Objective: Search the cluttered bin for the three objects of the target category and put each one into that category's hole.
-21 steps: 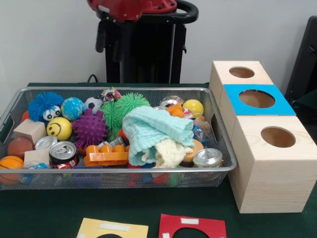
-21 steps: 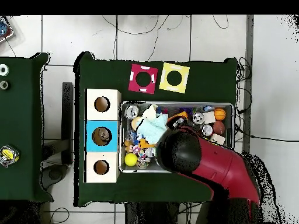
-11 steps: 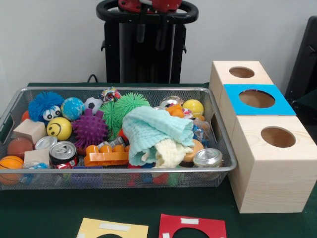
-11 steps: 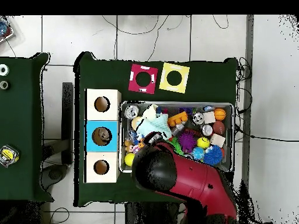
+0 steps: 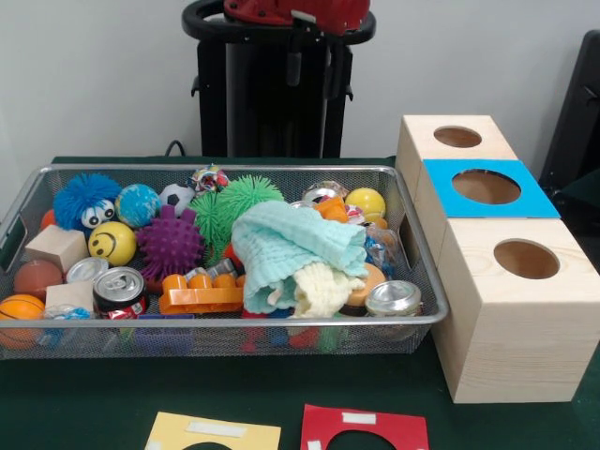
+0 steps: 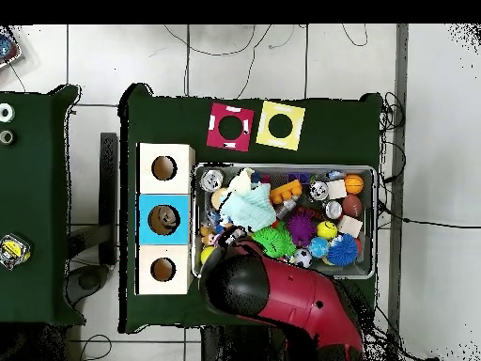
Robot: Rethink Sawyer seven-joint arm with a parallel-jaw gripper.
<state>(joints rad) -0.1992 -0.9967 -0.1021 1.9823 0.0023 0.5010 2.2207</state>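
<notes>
A wire mesh bin (image 5: 412, 319) (image 6: 378, 221) holds a jumble of toys. A mint cloth (image 5: 300, 246) (image 6: 249, 209) lies over a cream cloth (image 5: 323, 289) in the middle. Around them are a purple spiky ball (image 5: 170, 244), a green spiky ball (image 5: 234, 202), a yellow smiley ball (image 5: 112, 242), drink cans (image 5: 119, 289) (image 5: 394, 298), wooden blocks (image 5: 56, 247) and an orange brick (image 5: 200, 296). Three wooden boxes with holes (image 5: 526, 259) (image 5: 457, 137) stand beside the bin; the middle one has a blue top (image 5: 486, 187) (image 6: 164, 218). My gripper (image 5: 312, 66) hangs at the top edge, dark against the pedestal. In the overhead view my red arm (image 6: 240, 282) covers the bin's corner nearest the boxes.
A red card (image 5: 366, 431) (image 6: 230, 126) and a yellow card (image 5: 214, 435) (image 6: 280, 124), each with a round cut-out, lie on the green table beyond the bin's long side. A second green table (image 6: 33, 197) with small items stands to the left in the overhead view.
My arm has swung across the bin toward the boxes' side, uncovering the balls and blocks it hid. Nothing in the bin has moved.
</notes>
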